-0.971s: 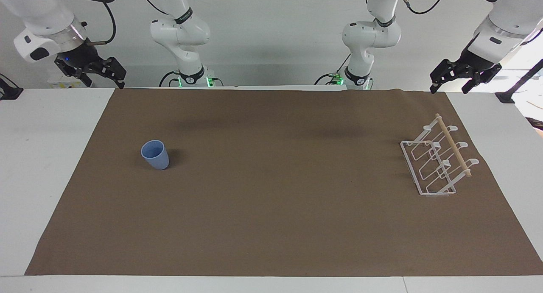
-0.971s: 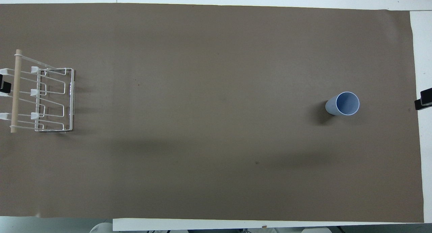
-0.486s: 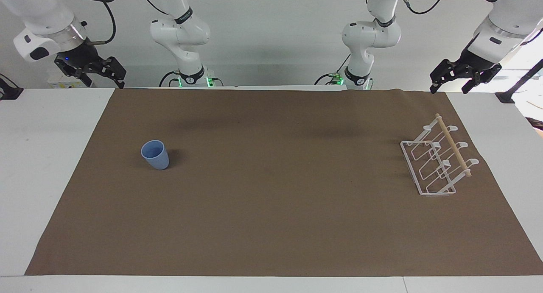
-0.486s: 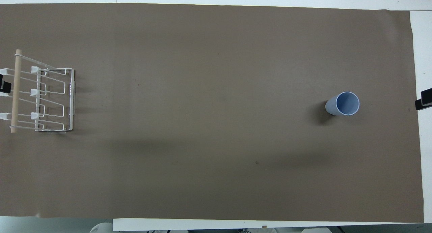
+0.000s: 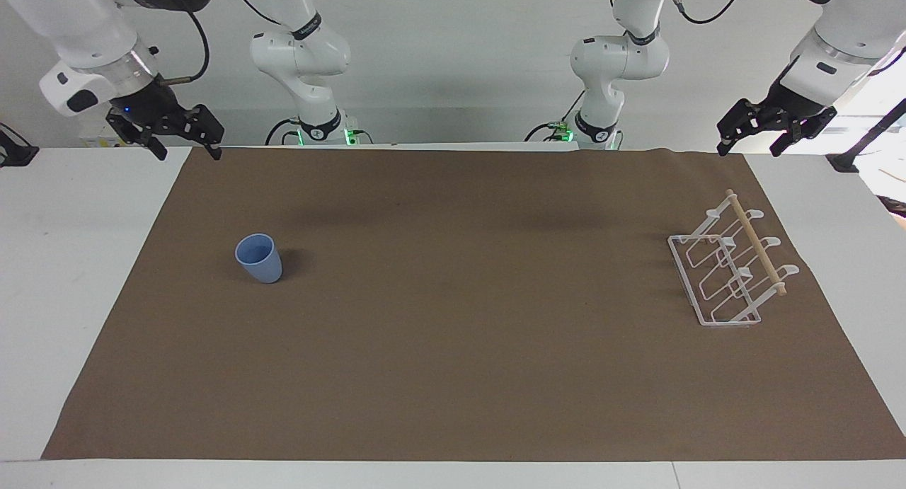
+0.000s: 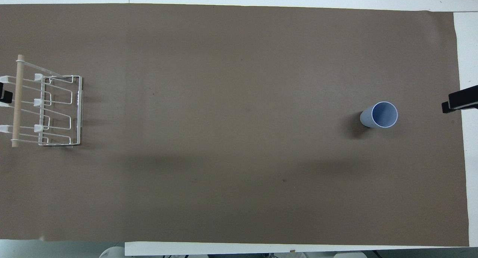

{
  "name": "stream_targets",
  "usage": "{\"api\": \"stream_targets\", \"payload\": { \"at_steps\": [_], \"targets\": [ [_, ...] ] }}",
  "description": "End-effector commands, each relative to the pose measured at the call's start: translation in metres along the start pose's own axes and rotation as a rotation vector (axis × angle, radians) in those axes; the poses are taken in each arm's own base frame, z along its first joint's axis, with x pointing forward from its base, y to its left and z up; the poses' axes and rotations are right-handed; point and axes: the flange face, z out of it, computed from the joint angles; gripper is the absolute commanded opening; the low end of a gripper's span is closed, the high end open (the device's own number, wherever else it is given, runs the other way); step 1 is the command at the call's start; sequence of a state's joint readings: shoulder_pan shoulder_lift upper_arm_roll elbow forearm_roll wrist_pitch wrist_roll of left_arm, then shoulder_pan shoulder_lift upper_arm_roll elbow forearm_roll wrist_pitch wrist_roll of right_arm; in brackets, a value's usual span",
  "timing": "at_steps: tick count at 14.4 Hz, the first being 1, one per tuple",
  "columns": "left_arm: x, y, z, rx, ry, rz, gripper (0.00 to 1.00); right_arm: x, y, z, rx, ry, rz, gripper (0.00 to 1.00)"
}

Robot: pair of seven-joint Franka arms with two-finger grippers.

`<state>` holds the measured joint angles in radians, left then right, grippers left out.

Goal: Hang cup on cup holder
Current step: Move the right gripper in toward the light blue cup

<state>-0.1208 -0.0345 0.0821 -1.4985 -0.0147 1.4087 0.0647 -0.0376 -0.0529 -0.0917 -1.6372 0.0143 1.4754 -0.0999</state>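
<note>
The cup (image 5: 259, 258) is plain light blue, a shade darker inside. The cup holder (image 5: 729, 269) is white wire with a pale wooden rod (image 5: 756, 243). The mat (image 5: 453, 347) is flat brown, unpatterned, on a white table (image 5: 78, 262). Both grippers, right (image 5: 189, 147) and left (image 5: 750, 144), look black, on white arms.

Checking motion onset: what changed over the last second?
The right gripper, open and holding nothing, has shifted from the table's edge in over the brown mat, toward the cup's end. The left gripper waits, open, unchanged. Cup and cup holder have not moved.
</note>
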Motion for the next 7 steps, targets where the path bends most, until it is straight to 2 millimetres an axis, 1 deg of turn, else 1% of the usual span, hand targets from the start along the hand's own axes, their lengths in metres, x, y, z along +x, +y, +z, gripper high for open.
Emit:
{"api": "stream_targets", "payload": {
  "at_steps": [1, 5, 7],
  "targets": [
    [-0.008, -0.004, 0.002, 0.001, -0.008, 0.003, 1.00, 0.005, 0.007, 0.045, 0.015, -0.004, -0.064, 1.00],
    [-0.012, -0.008, 0.004, -0.001, -0.009, -0.004, 1.00, 0.027, 0.012, 0.104, -0.004, 0.026, -0.073, 1.00],
    [-0.012, -0.008, 0.004, -0.001, -0.010, -0.004, 1.00, 0.037, 0.009, 0.127, -0.008, 0.033, -0.078, 0.99]
  ]
}}
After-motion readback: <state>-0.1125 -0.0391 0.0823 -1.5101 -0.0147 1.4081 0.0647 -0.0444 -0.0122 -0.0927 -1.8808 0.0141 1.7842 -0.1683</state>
